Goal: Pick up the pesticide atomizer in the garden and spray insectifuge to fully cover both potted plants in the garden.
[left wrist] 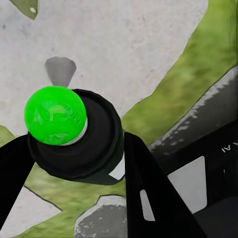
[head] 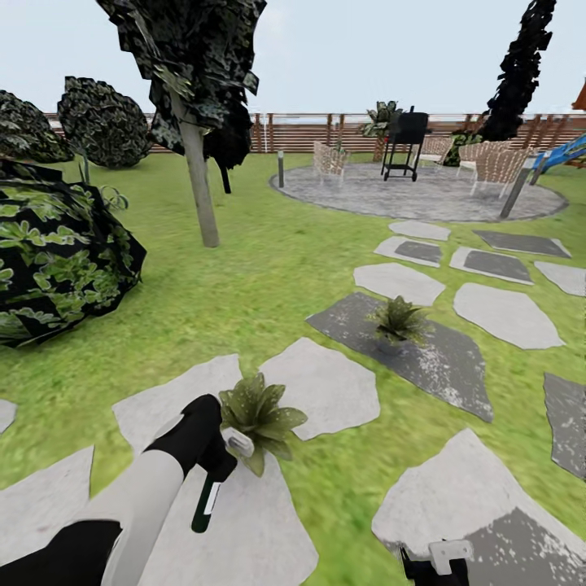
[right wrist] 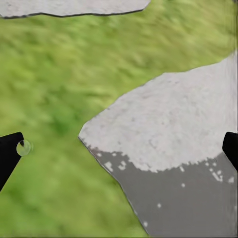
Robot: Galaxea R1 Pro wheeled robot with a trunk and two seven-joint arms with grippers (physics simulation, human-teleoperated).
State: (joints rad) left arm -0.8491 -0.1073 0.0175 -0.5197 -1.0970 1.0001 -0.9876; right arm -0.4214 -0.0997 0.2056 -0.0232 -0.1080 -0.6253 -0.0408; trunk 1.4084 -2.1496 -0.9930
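My left gripper (head: 216,461) is shut on the pesticide atomizer (head: 203,503), a slim dark-green bottle with a white label strip and a black top with a bright green knob. The top sits a short way off the leaves of the near potted plant (head: 260,415), which stands on a pale stepping stone (head: 325,382). In the left wrist view the atomizer (left wrist: 55,115) shows end-on between the two black fingers (left wrist: 148,183). The second potted plant (head: 399,319) stands on a dark stone farther to the right. My right gripper (head: 439,561) is low at the front, and the right wrist view shows the right gripper (right wrist: 119,148) open over grass and stone.
A large leafy bush (head: 57,260) fills the left side and a tree trunk (head: 199,187) rises behind the lawn. Stepping stones (head: 505,313) lead to a round paved patio with a black grill (head: 404,142) and chairs, backed by a brown slatted fence (head: 301,130).
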